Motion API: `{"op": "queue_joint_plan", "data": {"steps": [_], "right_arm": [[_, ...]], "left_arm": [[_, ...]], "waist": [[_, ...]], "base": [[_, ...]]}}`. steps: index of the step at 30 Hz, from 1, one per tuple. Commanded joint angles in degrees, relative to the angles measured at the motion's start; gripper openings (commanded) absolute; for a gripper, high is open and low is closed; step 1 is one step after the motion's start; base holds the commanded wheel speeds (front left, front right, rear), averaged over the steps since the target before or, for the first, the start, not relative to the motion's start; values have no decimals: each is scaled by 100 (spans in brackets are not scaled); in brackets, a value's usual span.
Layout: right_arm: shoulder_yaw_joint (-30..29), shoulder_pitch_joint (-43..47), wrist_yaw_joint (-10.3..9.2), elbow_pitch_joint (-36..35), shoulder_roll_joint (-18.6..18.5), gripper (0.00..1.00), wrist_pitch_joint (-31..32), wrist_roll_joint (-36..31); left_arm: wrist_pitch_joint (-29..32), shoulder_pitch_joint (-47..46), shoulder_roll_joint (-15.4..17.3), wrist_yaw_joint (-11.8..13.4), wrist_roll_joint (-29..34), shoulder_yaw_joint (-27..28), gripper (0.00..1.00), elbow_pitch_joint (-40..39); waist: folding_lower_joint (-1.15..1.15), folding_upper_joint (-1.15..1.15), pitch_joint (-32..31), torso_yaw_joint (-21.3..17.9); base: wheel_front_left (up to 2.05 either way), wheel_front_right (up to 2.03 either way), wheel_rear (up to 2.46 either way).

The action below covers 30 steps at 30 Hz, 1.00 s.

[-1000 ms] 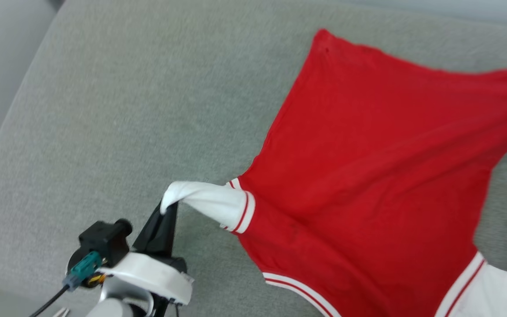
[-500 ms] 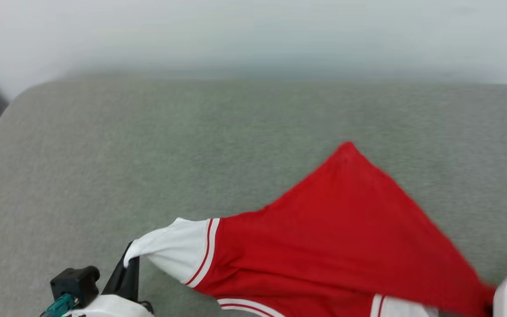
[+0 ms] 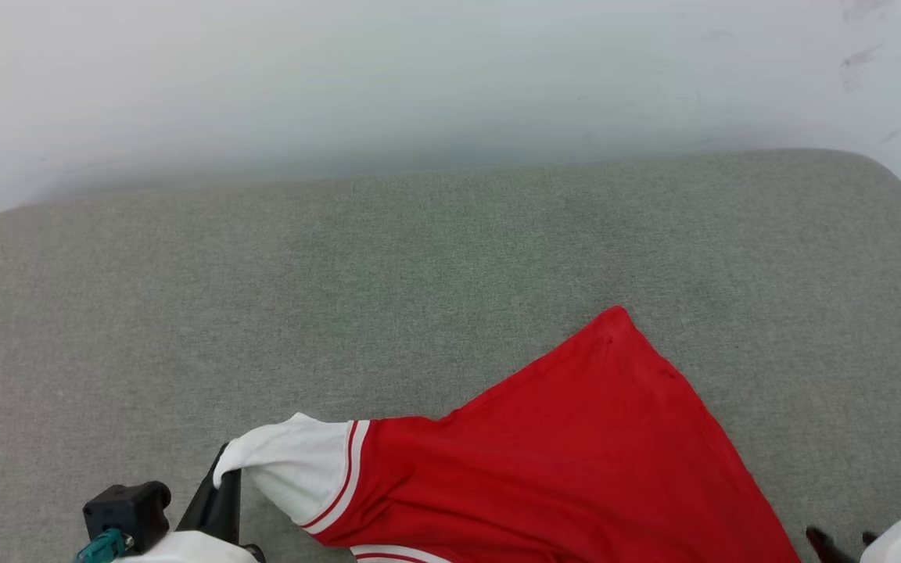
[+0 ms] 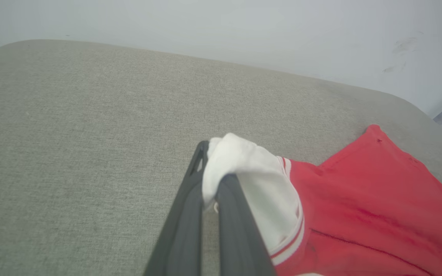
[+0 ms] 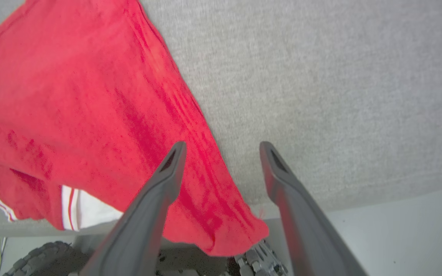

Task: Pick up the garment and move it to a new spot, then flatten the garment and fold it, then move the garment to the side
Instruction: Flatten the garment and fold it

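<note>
On the grey cushion [image 3: 419,258] lies the garment [image 3: 560,461], its red body spread near the front edge. Its white sleeve [image 4: 244,168] stays pinched in the clenched left gripper [image 4: 215,165]. Moments ago the right gripper [image 5: 223,147] held the far hem taut; now its jaws stand wide and empty. The right wrist view adds the hem corner [image 5: 236,234] drooping past the cushion's edge, above what may be a tyre [image 5: 44,257].
</note>
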Motion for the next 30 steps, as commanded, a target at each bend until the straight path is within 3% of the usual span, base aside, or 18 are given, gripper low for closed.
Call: {"op": "queue_joint_plan", "data": {"steps": [1,6,12,15,21,30], "right_arm": [[-40,-222,-3,43,40,100,-513,-52],[-188,-837,-3,438,226,100,-2223,-278],[-14,-1530,-2,875,251,100,-3207,-406],[132,-2041,-2,1135,156,100,-3248,-430],[572,-3012,-3,1496,-155,100,-2380,-224],[950,-4091,-3,1805,-550,100,326,102]], "left_arm": [[13,-109,48,-30,35,-5,0,-34],[19,-322,50,-99,96,-51,0,-88],[-2,-641,-8,-169,185,-131,0,-113],[-30,-867,-44,-243,231,-180,0,-106],[-39,-1301,-143,-382,341,-307,0,-91],[-66,-1847,-327,-594,500,-549,0,-97]], "waist": [[1,0,70,33],[1,0,301,150],[1,0,660,305],[1,0,907,410],[1,0,1319,686],[1,0,1845,1102]], "base": [[0,0,0],[0,0,0],[0,0,0],[0,0,0],[0,0,0],[0,0,0]]}}
